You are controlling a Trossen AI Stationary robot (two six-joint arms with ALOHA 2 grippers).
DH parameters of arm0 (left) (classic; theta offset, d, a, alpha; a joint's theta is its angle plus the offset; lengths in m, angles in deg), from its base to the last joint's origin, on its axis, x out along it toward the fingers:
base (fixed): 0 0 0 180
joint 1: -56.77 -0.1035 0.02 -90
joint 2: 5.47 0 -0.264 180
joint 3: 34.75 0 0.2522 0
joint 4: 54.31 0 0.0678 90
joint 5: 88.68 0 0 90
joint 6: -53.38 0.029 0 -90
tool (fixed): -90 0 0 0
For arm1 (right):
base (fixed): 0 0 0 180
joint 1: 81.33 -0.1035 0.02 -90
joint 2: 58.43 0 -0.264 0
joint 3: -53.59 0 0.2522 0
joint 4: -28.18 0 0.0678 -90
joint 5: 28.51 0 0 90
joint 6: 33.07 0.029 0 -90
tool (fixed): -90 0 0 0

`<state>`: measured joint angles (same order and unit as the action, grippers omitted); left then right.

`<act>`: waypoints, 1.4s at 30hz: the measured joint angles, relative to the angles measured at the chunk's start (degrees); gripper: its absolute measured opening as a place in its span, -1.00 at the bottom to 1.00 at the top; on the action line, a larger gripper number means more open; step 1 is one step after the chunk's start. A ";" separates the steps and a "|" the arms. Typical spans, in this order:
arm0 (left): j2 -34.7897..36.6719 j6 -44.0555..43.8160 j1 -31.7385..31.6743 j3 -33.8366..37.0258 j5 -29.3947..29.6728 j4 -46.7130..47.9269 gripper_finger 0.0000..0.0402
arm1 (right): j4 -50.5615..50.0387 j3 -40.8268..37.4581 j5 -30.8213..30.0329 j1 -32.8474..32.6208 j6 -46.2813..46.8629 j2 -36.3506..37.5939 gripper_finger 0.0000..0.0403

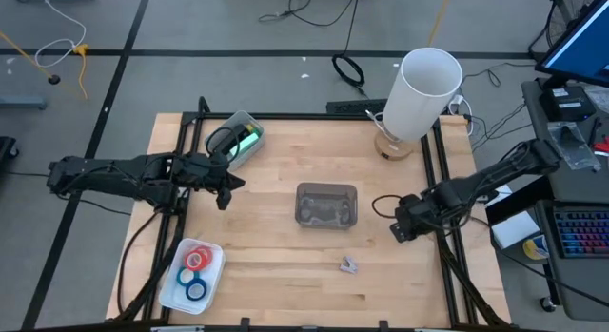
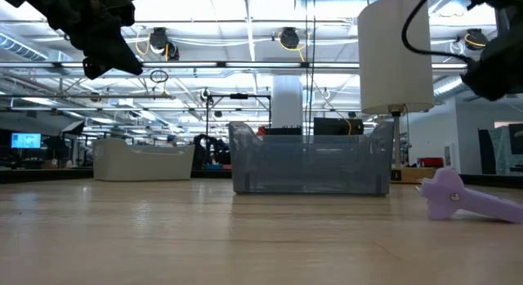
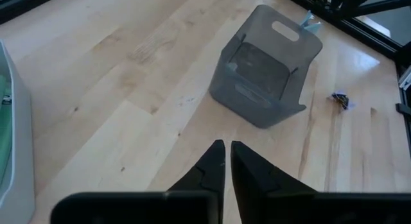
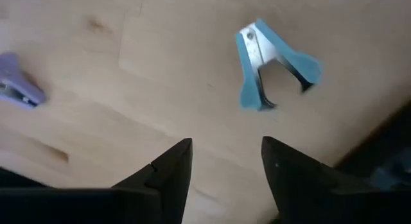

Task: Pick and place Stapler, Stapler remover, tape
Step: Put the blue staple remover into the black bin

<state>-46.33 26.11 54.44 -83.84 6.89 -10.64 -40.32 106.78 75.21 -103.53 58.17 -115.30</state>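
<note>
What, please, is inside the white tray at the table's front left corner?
The white tray holds tape rolls: red ones nearer the table's centre, blue ones towards its front edge. They overlap, so how many there are, or whether anything lies beneath, cannot be seen.

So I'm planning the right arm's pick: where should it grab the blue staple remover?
Judging by its pose, from straight above: the blue staple remover lies flat, arms splayed in a V. Close the open right gripper across the narrow hinged end, not the spread tips.
</note>
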 joint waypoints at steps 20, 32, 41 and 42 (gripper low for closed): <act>0.00 0.62 0.00 0.00 0.76 0.09 -0.81 | 8.21 -6.44 -0.50 0.02 5.11 -0.27 -0.39; 0.00 0.87 -0.01 0.01 1.99 0.11 -0.81 | 8.32 -6.44 -1.45 0.36 4.55 -3.01 -0.71; -0.01 1.28 0.00 0.02 2.01 0.09 -0.81 | 10.19 -6.33 -1.10 0.37 4.27 -5.15 -0.97; -0.01 1.28 0.00 0.02 2.01 0.09 -0.81 | 10.17 -6.31 -1.10 0.39 4.26 -5.17 -0.98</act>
<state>-46.34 27.39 54.44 -83.82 8.90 -10.55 -30.14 100.47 74.11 -103.14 62.43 -120.47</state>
